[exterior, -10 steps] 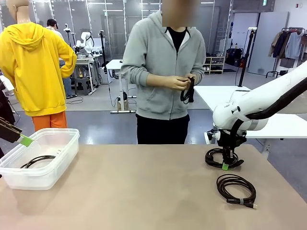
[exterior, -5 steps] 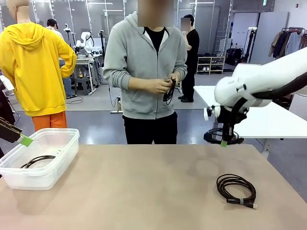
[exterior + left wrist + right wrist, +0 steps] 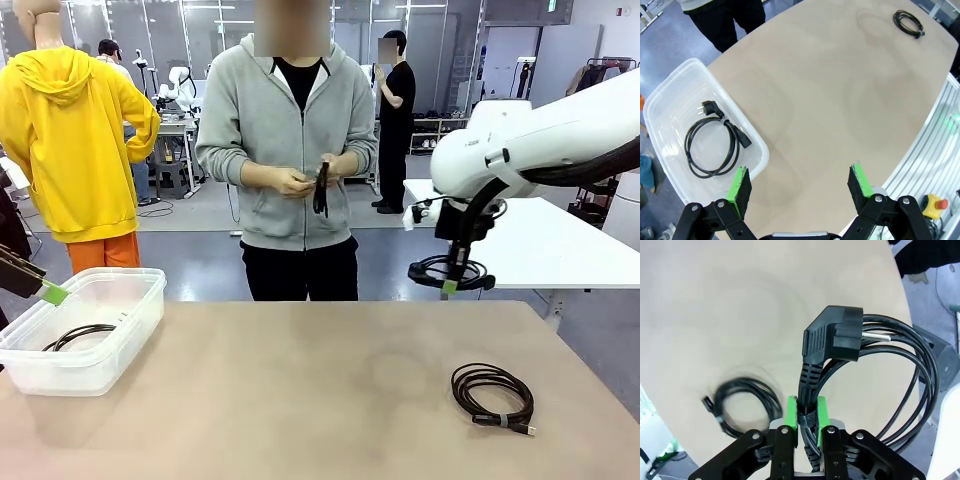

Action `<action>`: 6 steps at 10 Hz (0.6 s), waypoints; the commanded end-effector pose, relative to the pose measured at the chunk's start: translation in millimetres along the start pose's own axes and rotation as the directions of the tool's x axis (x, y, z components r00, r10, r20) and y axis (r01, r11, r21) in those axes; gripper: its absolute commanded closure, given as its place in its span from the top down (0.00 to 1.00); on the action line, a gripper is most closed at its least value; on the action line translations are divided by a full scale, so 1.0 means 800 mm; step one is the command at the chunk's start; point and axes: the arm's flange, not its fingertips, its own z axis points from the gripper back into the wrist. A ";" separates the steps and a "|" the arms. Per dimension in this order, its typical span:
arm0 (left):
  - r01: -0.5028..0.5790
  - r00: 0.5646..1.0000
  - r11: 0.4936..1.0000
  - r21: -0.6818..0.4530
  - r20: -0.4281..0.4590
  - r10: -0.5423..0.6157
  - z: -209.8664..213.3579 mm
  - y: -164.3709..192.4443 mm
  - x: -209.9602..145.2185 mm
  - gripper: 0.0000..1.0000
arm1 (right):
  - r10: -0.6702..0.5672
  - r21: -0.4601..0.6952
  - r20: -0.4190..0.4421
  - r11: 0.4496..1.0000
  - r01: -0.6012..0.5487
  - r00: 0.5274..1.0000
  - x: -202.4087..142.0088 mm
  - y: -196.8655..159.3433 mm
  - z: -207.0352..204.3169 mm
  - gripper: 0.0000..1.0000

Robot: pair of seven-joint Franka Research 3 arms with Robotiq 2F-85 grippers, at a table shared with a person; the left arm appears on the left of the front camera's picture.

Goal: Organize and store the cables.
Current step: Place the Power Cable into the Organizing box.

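Smooth tan table (image 3: 300, 400) | clear plastic tub (image 3: 130, 330), left edge, black cord coil (image 3: 78, 335) inside | left gripper (image 3: 799, 175) gaping above tub | right gripper (image 3: 449, 287) clamps glossy coiled power cable (image 3: 832, 335) aloft, far right edge | thin round coil (image 3: 492, 395) lies near right corner

Coiled cable (image 3: 711, 147) in bin (image 3: 670, 90)

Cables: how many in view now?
4 cables: one in the clear bin, one held by the right gripper, one on the table, one in the person's hands. More may be hidden.
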 end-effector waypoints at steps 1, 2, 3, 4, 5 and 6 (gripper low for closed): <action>-0.013 1.000 1.000 0.016 -0.006 0.013 0.001 -0.003 0.003 0.98 | -0.068 -0.017 0.029 0.998 0.068 0.997 0.030 0.051 -0.005 0.00; -0.013 1.000 1.000 0.016 -0.006 0.013 0.001 -0.003 0.003 0.98 | -0.069 -0.020 0.038 0.997 0.070 0.997 0.053 0.075 -0.013 0.00; -0.013 1.000 1.000 0.016 -0.006 0.013 0.001 -0.003 0.003 0.98 | -0.062 -0.064 0.047 0.996 0.065 0.997 0.078 0.099 -0.025 0.00; -0.013 1.000 1.000 0.016 -0.006 0.013 0.001 -0.003 0.003 0.98 | -0.046 -0.049 0.056 0.998 0.048 0.997 0.105 0.121 -0.040 0.00; -0.013 1.000 1.000 0.016 -0.006 0.013 0.001 -0.003 0.003 0.98 | -0.042 -0.060 0.058 0.997 0.046 0.997 0.128 0.135 -0.052 0.00; -0.013 1.000 1.000 0.016 -0.006 0.013 0.001 -0.003 0.003 0.98 | -0.040 -0.056 0.055 0.997 0.043 0.998 0.150 0.144 -0.062 0.00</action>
